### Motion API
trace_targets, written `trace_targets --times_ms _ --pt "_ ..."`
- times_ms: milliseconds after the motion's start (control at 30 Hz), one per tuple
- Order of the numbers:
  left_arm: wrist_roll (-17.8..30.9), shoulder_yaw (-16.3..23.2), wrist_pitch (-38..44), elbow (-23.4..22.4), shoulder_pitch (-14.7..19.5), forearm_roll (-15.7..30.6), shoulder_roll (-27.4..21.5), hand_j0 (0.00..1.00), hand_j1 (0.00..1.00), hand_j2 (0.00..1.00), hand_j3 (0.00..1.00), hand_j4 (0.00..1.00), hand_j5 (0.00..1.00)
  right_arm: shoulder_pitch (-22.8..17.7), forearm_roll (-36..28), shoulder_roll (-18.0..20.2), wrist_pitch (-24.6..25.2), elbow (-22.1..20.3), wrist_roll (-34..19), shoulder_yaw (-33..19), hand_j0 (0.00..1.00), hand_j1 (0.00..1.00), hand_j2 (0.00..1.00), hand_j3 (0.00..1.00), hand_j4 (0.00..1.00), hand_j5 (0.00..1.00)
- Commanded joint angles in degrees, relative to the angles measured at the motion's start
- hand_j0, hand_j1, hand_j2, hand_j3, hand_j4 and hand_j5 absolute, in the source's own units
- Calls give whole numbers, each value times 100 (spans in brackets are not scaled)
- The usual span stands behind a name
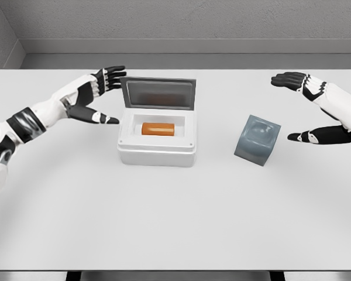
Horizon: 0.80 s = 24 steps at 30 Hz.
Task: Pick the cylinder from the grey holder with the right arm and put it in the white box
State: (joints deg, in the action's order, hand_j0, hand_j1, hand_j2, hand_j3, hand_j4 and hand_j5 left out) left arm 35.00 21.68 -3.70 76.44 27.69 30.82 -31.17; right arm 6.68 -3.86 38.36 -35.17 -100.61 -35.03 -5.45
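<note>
The orange cylinder point(158, 129) lies on its side inside the white box point(157, 153), whose lid stands raised; the grey holder point(257, 140) sits tilted just right of it; right hand point(310, 108) spread wide, holding nothing; left hand point(99, 93) likewise spread beside the box

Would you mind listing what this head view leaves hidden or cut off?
- Right arm past the right robot hand: cut off by the right edge.
- Left arm behind the left robot hand: shoulder cut off by the left edge.
- Underside of the orange cylinder: hidden, lying in the white box.
</note>
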Motion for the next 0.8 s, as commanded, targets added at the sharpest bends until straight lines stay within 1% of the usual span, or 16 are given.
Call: trace_targets --times_ms 0,100,133,200,267,433,500,567,633,700,767 --pt "0 -49 1 73 0 38 -56 100 100 100 100 100 100 0 -45 4 17 -2 3 0 100 100 100 100 100 100" --pt "0 -76 -8 319 -141 38 -126 100 100 100 100 100 100 0 -45 4 17 -2 3 0 100 100 100 100 100 100" --pt "0 -164 -8 433 -255 38 -135 100 100 100 100 100 100 9 -45 4 17 -2 3 0 100 100 100 100 100 100" --pt "0 -199 -8 662 -369 29 -302 100 100 100 100 100 100 0 -45 4 17 -2 3 0 100 100 100 100 100 100" --pt "0 -208 -8 723 -404 38 -329 100 100 100 100 100 100 0 -45 4 17 -2 3 0 100 100 100 100 100 100" --pt "0 -410 -8 679 -404 38 -390 100 100 100 100 100 100 0 -45 4 17 -2 3 0 100 100 100 100 100 100" --pt "0 -427 -8 679 -404 38 -697 100 100 100 100 100 100 0 -45 4 17 -2 3 0 100 100 100 100 100 100" --pt "0 -647 -8 679 -474 47 -1058 100 100 100 100 100 100 0 -45 4 17 -2 3 0 100 100 100 100 100 100" --pt "0 -867 -8 653 -598 143 -1286 100 100 100 100 100 100 0 -45 4 17 -2 3 0 100 100 100 100 100 100" --pt "0 -928 -8 583 -642 179 -1445 100 100 100 100 100 100 0 -45 4 17 -2 3 0 100 100 100 100 100 100" --pt "0 -1043 -8 381 -659 293 -1498 100 100 100 100 100 100 0 -45 4 17 -2 3 0 100 100 100 100 100 100"
